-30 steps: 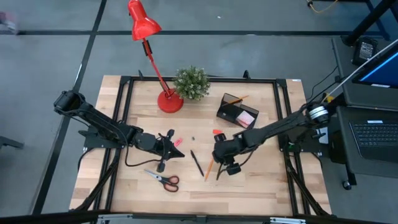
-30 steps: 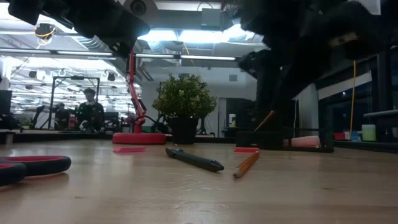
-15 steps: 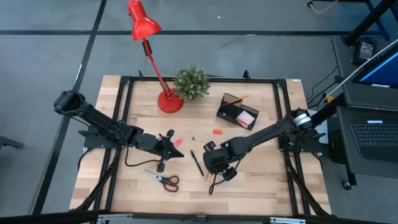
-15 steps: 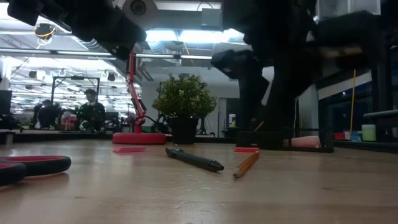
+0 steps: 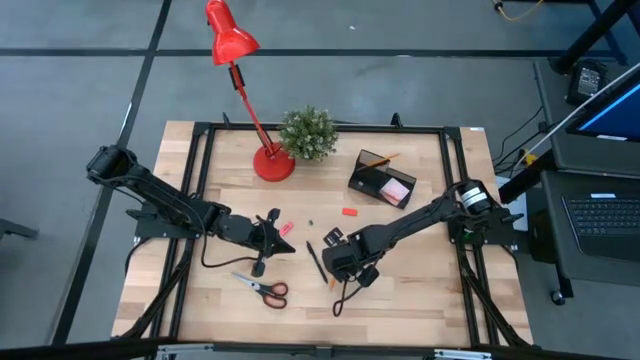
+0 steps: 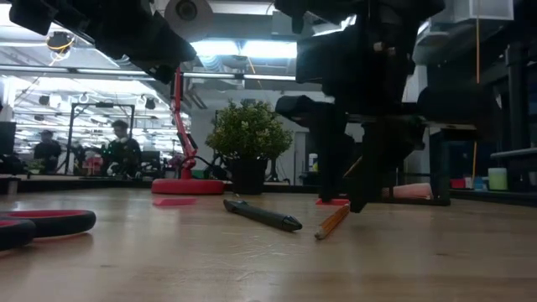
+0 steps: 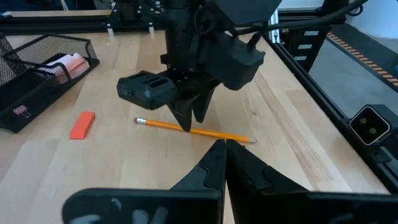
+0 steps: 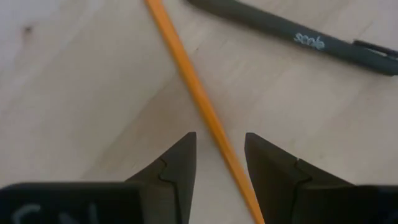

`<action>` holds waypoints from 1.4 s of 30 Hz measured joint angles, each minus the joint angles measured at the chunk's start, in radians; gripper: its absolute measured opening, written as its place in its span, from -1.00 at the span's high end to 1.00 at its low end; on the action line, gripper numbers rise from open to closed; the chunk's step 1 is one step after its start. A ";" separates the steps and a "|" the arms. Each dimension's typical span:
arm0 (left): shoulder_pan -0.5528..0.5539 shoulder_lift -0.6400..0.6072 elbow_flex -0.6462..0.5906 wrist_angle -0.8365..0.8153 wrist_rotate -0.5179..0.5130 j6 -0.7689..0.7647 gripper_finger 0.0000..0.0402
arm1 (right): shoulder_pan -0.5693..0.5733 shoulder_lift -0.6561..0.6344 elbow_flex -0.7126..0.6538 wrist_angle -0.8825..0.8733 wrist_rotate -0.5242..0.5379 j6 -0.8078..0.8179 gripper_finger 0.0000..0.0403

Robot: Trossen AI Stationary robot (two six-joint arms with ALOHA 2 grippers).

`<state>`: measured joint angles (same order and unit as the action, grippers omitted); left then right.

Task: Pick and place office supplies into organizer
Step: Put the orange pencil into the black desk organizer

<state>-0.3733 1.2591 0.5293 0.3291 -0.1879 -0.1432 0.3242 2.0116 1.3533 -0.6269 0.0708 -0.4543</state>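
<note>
My right gripper (image 8: 219, 163) hangs low over the middle of the bench (image 5: 400, 300), with its fingers (image 8: 177, 163) spread apart. The orange pencil (image 8: 202, 102) lies flat on the wood and runs through the gap between them, not pinched; whether a finger touches it I cannot tell. A black pen (image 8: 292, 37) lies just beside the pencil, apart from my fingers. A red eraser (image 5: 350, 211) rests nearer the far edge, and the organizer (image 5: 380, 180) stands toward the far right corner, with a pink pad (image 5: 395, 190) inside. My left gripper (image 7: 224, 163) waits over the left half of the bench, fingers pressed together on nothing. The scissors (image 5: 265, 288) lie near the front edge.
</note>
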 joint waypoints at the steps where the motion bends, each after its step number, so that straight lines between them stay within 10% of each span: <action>1: 0.000 0.000 0.000 0.001 0.000 0.000 0.98 | -0.003 0.002 0.000 0.004 -0.017 0.000 0.31; 42: 0.000 0.000 0.000 -0.021 0.000 0.000 0.98 | -0.055 0.069 0.001 0.021 -0.081 0.028 0.82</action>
<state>-0.3733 1.2587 0.5297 0.3084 -0.1883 -0.1432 0.2695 2.0804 1.3540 -0.6056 -0.0098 -0.4262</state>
